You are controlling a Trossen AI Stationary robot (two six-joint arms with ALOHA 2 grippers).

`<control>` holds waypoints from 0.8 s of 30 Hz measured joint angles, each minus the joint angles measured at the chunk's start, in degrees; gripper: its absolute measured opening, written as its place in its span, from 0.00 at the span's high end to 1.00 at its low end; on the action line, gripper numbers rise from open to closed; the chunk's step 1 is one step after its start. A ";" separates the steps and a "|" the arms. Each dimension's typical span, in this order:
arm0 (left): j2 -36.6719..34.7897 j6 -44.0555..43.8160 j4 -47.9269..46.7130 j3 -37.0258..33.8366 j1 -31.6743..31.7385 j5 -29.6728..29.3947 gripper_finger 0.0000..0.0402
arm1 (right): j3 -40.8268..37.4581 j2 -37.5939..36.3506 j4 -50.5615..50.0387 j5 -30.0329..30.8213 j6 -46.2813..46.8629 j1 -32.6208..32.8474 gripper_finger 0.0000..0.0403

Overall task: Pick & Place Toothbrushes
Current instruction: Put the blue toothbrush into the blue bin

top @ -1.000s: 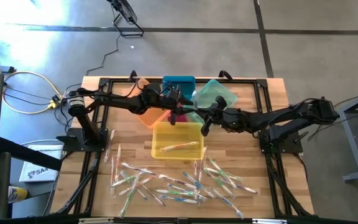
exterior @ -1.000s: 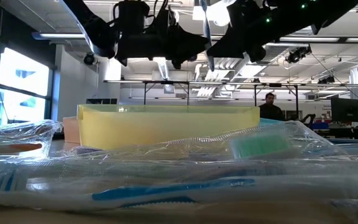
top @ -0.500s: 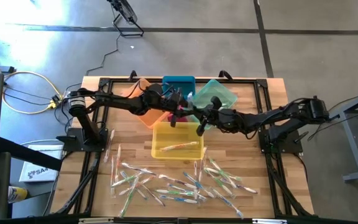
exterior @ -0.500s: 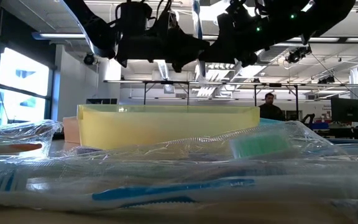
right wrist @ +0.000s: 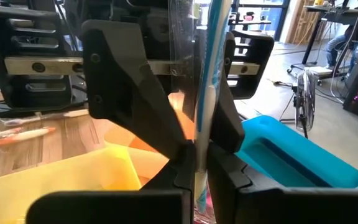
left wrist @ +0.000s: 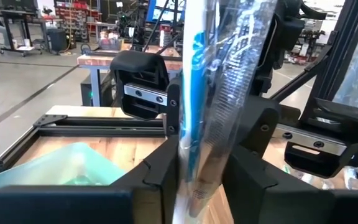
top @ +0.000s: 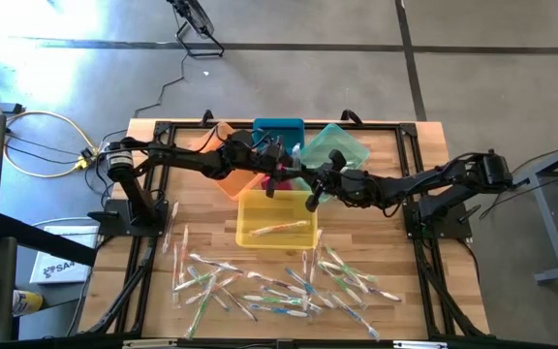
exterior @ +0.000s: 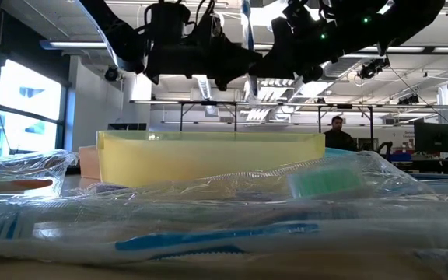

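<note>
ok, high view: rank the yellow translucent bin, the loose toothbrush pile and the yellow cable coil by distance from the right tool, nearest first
1. Yellow translucent plastic bin: just in front of the right tool, which is shut on a blue wrapped toothbrush.
2. Pile of loose wrapped toothbrushes: along the table's front edge.
3. Coiled yellow cable: off the table, far on the left arm's side.

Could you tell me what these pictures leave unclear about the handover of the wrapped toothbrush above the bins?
- High view: the arms cover much of the blue-handled toothbrush; only part of it shows between the left end effector and right end effector.
- Low view: the picture's top edge cuts off the brush's upper end.
- Left wrist view: the wrapper glare hides whether the left end effector's fingers already press the brush.
- Right wrist view: the brush head runs past the frame.
</note>
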 joint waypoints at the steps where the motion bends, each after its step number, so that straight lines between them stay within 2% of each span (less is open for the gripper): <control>1: 0.00 0.00 0.00 0.00 0.00 -0.03 0.78 | 0.00 0.00 0.00 -0.02 0.04 0.02 0.96; 8: 0.02 -0.18 -0.01 0.00 0.02 -0.32 0.89 | 0.00 0.00 0.02 -0.05 0.34 0.07 0.96; 16: 0.02 -0.15 -0.04 -0.03 0.02 0.40 0.92 | 0.00 0.00 -0.02 -1.37 0.48 0.04 0.96; 19: 0.02 -0.24 -0.04 -0.04 0.02 0.38 0.92 | 0.00 0.00 -0.03 -1.53 0.55 0.09 0.91; 24: 0.04 -0.42 -0.04 -0.04 0.00 0.18 0.93 | 0.00 0.00 0.02 -2.41 2.16 0.20 0.74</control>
